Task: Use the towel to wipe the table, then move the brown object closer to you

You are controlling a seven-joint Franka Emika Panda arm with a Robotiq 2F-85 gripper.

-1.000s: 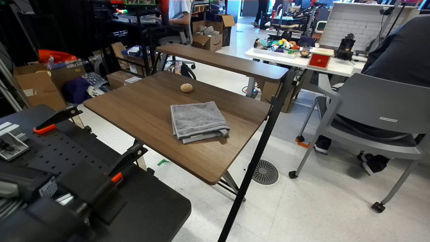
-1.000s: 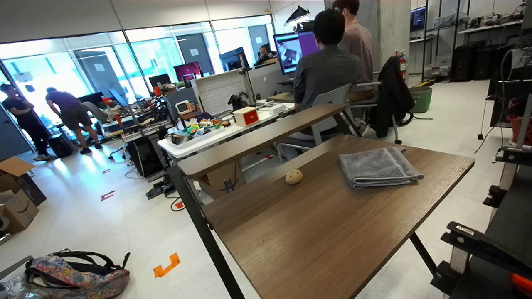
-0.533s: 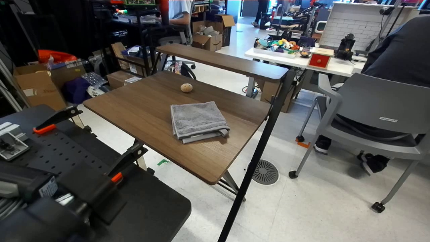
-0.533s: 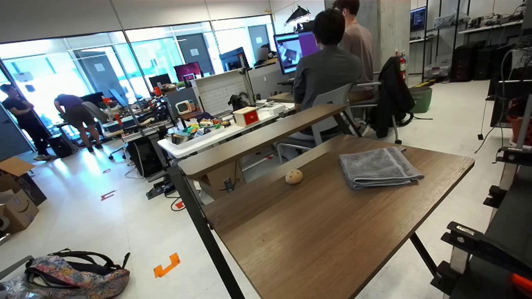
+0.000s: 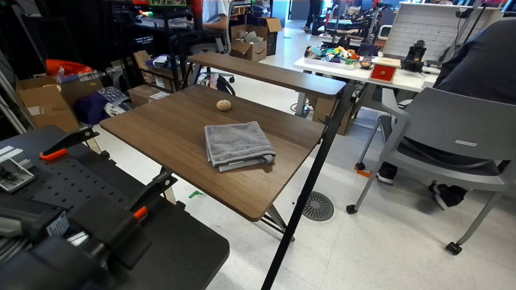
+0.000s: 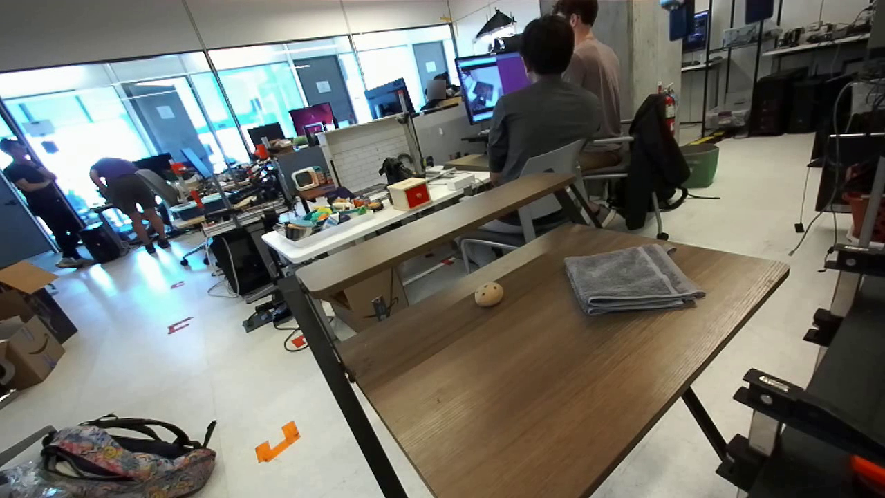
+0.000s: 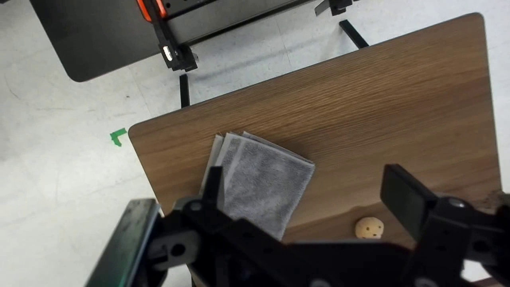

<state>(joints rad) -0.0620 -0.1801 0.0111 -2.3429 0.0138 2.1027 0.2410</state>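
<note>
Claw (image 7: 307,191) spread wide in the wrist view: its two dark fingers (image 7: 402,199) stand well apart, and it has hold of nothing. The wrist view looks down on the wood-grain surface (image 7: 406,103); height of the fingers above it I cannot tell.

Grey terry towel (image 7: 265,181): folded into a rough square, lying flat on the surface near one end, its layers slightly offset along the edges. In the wrist view one finger hides part of its border. I read this as overlap along the line of sight only, since both exterior views show the whole towel uncovered.

Spotted tan-brown lump (image 7: 369,228): roundish, much smaller than the towel, resting on the surface and apart from the towel. Both exterior views put it toward the side with the raised shelf (image 5: 262,74). From the wrist I see it between the fingers, nearer the one at the right of that view, on a darker band of the surface.

Surroundings: black bench (image 5: 177,245) with clamps (image 5: 155,187) faces the long side opposite the shelf, with a strip of floor (image 7: 247,56) between. Both exterior views show an occupied grey chair (image 5: 451,121). In an exterior view I also log a patterned backpack (image 6: 131,456) on the floor and, at the top edge, two dark blue pieces (image 6: 681,24) I cannot identify.
</note>
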